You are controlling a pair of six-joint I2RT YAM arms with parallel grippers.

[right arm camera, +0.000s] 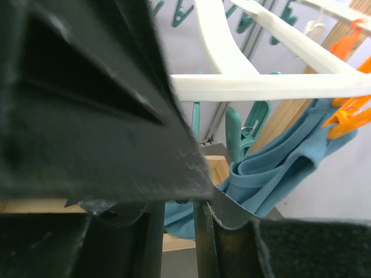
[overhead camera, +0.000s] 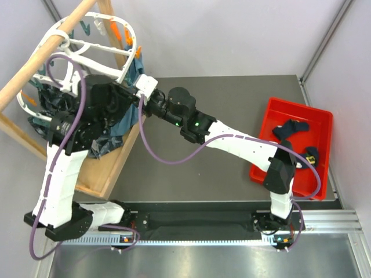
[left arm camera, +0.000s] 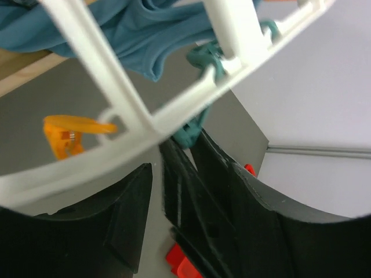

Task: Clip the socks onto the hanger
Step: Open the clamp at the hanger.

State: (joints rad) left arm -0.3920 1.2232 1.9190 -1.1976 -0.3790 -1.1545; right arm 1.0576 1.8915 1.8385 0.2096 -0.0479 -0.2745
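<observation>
Overhead, white plastic oval drying hanger (overhead camera: 126, 65) hung top left; small dark navy socks (overhead camera: 290, 128) lay close together in red plastic tray (overhead camera: 272, 113). Left wrist: left gripper (left arm camera: 174, 168) under hanger bar, near teal clip (left arm camera: 208, 61); jaw state unclear. Right wrist: right gripper (right arm camera: 174, 237) likewise unreadable.

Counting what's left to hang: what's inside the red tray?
Dark socks lie in the red tray, one with a yellow badge. The right arm covers its near-left part, so more may hide there.
</observation>
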